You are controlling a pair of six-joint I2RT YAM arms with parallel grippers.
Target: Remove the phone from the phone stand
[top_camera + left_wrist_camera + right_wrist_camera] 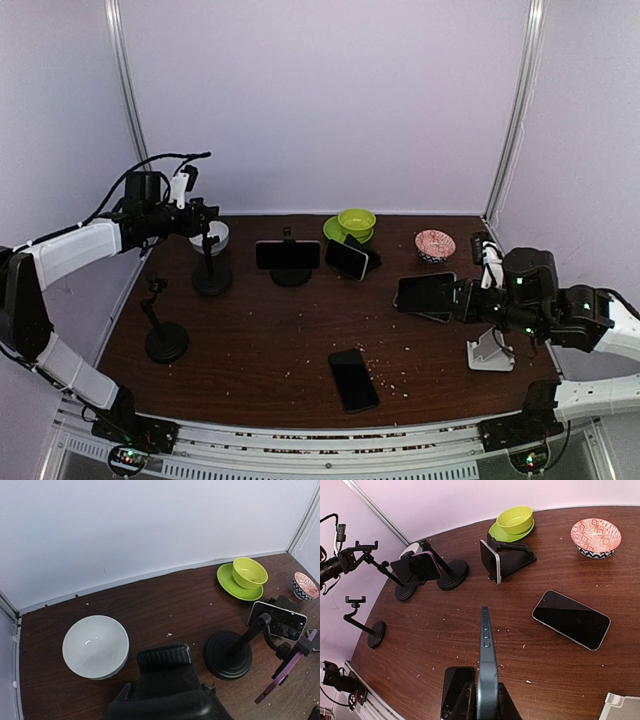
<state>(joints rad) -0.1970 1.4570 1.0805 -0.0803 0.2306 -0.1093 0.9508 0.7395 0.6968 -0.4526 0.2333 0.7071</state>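
My right gripper (487,692) is shut on a dark blue phone (486,645), held edge-up above the table. In the top view this gripper (466,299) holds the phone (425,292) left of the empty white phone stand (490,355). A pink-backed phone (422,565) sits clamped in a black round-base stand (290,274). Another phone (346,258) leans in a black folding stand. My left gripper (203,214) at the far left grips the top of an empty black pole stand (212,272). Its fingers (164,657) look closed on the stand.
A phone (353,380) lies flat at the front centre and another (571,619) lies under the held one. A white bowl (95,646), a green bowl on a plate (355,222) and a patterned bowl (435,243) stand at the back. A second empty black stand (165,338) is front left.
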